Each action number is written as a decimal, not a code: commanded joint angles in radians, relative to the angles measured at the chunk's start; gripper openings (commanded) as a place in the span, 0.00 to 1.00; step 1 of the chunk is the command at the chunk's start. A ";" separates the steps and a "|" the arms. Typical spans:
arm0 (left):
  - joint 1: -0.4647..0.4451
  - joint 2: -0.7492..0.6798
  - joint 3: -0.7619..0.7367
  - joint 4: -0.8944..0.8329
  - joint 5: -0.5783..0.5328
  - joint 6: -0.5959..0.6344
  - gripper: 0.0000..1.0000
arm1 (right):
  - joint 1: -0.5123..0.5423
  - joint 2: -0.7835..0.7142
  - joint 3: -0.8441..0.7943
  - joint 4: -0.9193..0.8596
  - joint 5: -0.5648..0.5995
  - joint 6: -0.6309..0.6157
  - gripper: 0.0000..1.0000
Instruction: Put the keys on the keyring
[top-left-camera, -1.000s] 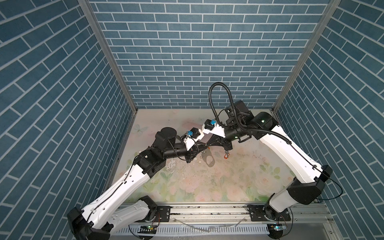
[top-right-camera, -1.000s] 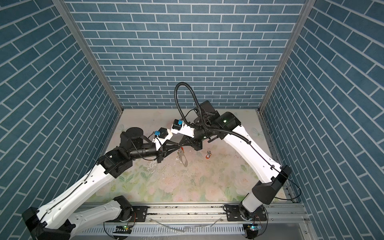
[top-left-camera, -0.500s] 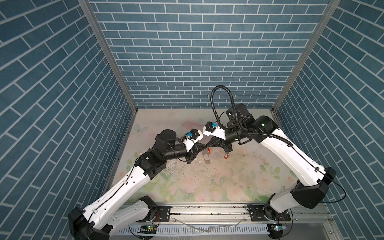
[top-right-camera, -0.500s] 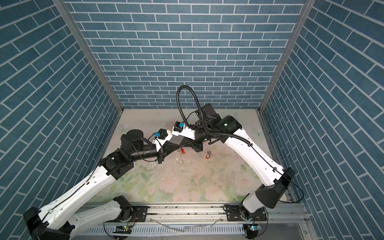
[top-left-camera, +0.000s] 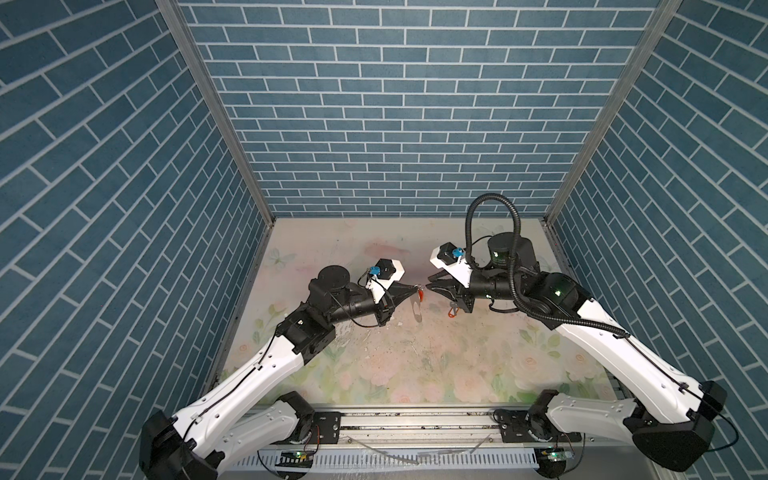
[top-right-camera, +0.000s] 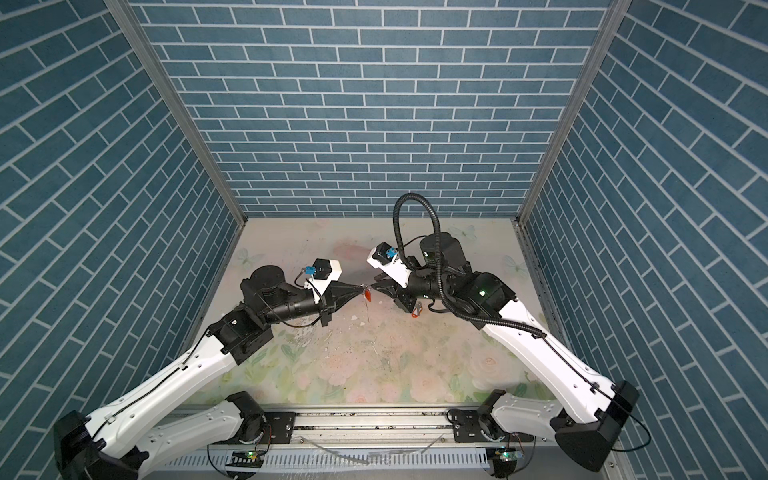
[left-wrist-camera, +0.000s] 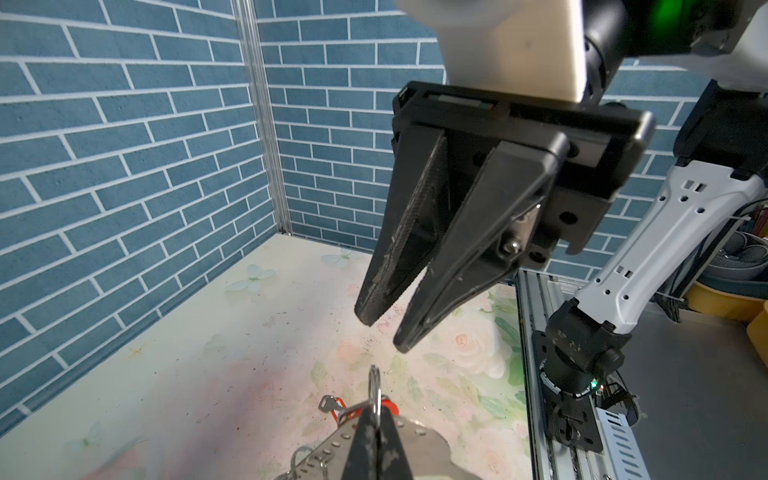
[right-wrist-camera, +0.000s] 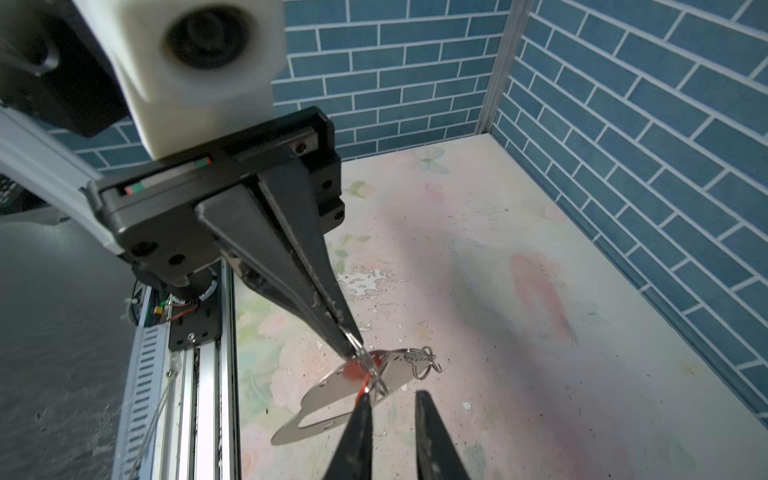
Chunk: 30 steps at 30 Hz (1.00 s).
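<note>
Silver split ring (right-wrist-camera: 365, 359), pinched in the closed left pincer (top-left-camera: 415, 286) at mid-frame, carries the hanging metal keyring (right-wrist-camera: 332, 399) and one orange-tagged key (right-wrist-camera: 357, 372). Just right of it, the right pincer (top-left-camera: 430, 283) stands slightly open and empty. A second key (top-left-camera: 452, 311) lies on the desk (top-left-camera: 415, 374) beneath the right arm.

Counting it up: two keys with orange-red tags, one (top-left-camera: 421, 294) hanging mid-frame at the keyring (top-left-camera: 417, 309), the other (top-left-camera: 452, 311) on the mat just right of center. One keyring, flat and silvery. Two robot arms, one gripper each.
</note>
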 joint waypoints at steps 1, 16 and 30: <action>0.000 0.010 -0.011 0.112 0.027 -0.030 0.00 | -0.001 -0.031 -0.073 0.152 0.014 0.122 0.22; 0.003 0.038 -0.025 0.218 0.062 -0.077 0.00 | 0.003 -0.026 -0.159 0.250 -0.092 0.197 0.04; 0.005 0.039 -0.044 0.280 0.080 -0.103 0.00 | 0.064 0.061 -0.107 0.169 -0.148 0.147 0.00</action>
